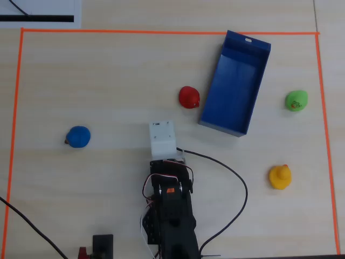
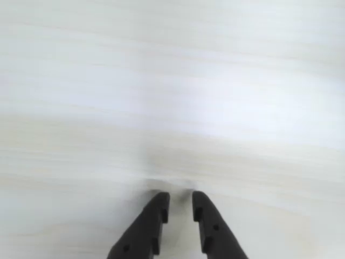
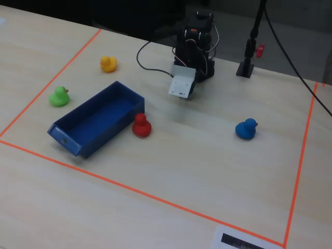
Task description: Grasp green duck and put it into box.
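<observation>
The green duck [image 1: 296, 100] sits on the table to the right of the box in the overhead view, near the right orange tape line; in the fixed view the green duck [image 3: 59, 96] is at the left. The dark blue box [image 1: 257, 86] lies empty, its white mark on the far short end. My gripper [image 2: 179, 198] points down at bare table, its black fingers [image 2: 156, 216] almost together with a narrow gap and nothing between them. The folded arm [image 1: 168, 199] is far to the left of the duck, its white wrist block [image 1: 163, 137] covering the gripper from above.
A red duck [image 1: 189, 97] sits just left of the box. A yellow duck [image 1: 280, 177] is at the right front and a blue duck [image 1: 78, 136] at the left. Orange tape [image 1: 161, 31] frames the work area. A black cable [image 1: 237, 178] loops right of the arm.
</observation>
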